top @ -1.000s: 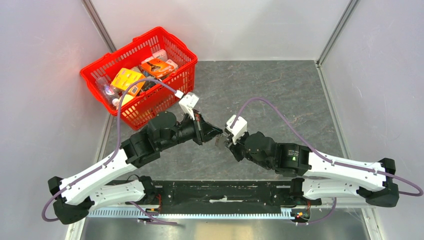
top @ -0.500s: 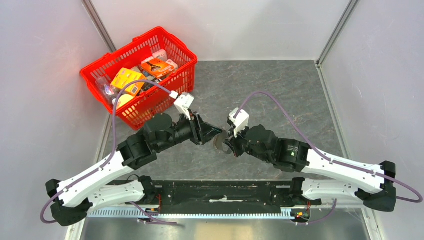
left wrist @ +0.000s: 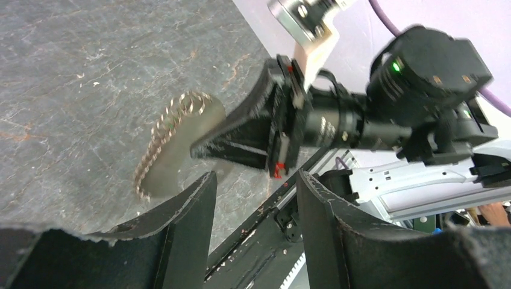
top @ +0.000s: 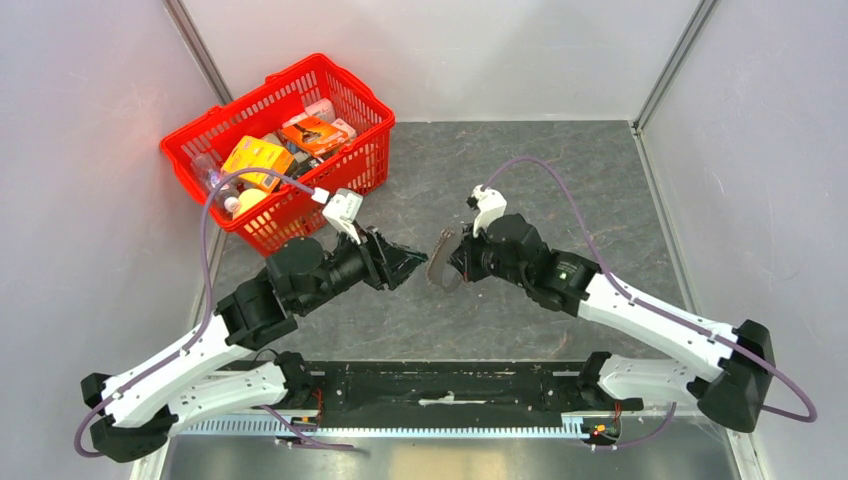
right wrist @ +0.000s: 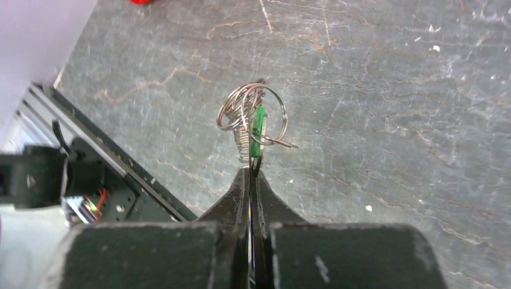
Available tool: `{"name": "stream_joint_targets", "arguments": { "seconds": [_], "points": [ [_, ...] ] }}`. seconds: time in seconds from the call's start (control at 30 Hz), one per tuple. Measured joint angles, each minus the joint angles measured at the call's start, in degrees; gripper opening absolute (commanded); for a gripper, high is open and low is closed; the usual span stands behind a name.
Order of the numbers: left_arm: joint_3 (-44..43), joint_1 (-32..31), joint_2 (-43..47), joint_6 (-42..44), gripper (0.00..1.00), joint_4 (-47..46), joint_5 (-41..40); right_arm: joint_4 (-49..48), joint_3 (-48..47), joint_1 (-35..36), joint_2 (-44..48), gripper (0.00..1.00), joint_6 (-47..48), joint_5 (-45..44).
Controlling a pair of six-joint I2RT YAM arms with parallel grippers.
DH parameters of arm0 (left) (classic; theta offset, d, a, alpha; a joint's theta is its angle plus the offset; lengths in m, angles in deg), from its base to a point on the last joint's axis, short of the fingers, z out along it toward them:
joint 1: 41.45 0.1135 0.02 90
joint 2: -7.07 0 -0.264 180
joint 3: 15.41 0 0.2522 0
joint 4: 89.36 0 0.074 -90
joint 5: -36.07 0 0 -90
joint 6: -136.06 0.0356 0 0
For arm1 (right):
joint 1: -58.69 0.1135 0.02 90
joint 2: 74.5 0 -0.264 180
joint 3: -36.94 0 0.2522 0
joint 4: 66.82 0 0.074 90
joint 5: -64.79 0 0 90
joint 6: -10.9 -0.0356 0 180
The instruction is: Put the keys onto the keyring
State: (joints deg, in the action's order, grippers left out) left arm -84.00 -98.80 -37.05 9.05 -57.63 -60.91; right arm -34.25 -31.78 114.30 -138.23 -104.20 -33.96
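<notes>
The keyring [top: 438, 272] is a grey oval with a beaded rim, held off the table between the two arms. My right gripper [top: 447, 262] is shut on its edge. From the left wrist the keyring [left wrist: 172, 150] shows broadside, with the right gripper [left wrist: 196, 147] clamped on it. From the right wrist it [right wrist: 241, 111] appears edge-on as wire rings above my shut right gripper [right wrist: 251, 171]. The green-headed key [right wrist: 258, 126] lies against the rings, its lower end reaching the fingertips. My left gripper [top: 408, 262] is open and empty just left of the keyring, its gap [left wrist: 254, 180] bare.
A red basket [top: 310, 200] holding several packaged items stands at the back left, close behind the left arm. A black rail [top: 450, 385] runs along the near edge between the arm bases. Grey enclosure walls close in the table's sides and back.
My left gripper opened, let go and drew back to the left. My right gripper stayed shut on the keyring and carried it down a little and toward the far side.
</notes>
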Motion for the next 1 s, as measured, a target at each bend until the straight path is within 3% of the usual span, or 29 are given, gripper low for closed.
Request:
{"name": "stream_joint_targets", "arguments": {
  "seconds": [0.4, 0.7, 1.0],
  "points": [
    [5.42, 0.00, 5.29, -0.02, 0.56, 1.42, -0.48, -20.68, 8.76, -18.88, -12.35, 0.00, -21.79, 20.31],
    [6.51, 0.00, 6.69, -0.02, 0.56, 1.70, -0.42, -38.05, 11.47, -20.94, -25.31, 0.00, -32.96, 28.35],
    [8.04, 0.00, 6.93, -0.02, 0.55, 1.68, -0.35, -47.34, 14.95, -23.89, -32.76, 0.00, -38.91, 28.83]
  ]
}}
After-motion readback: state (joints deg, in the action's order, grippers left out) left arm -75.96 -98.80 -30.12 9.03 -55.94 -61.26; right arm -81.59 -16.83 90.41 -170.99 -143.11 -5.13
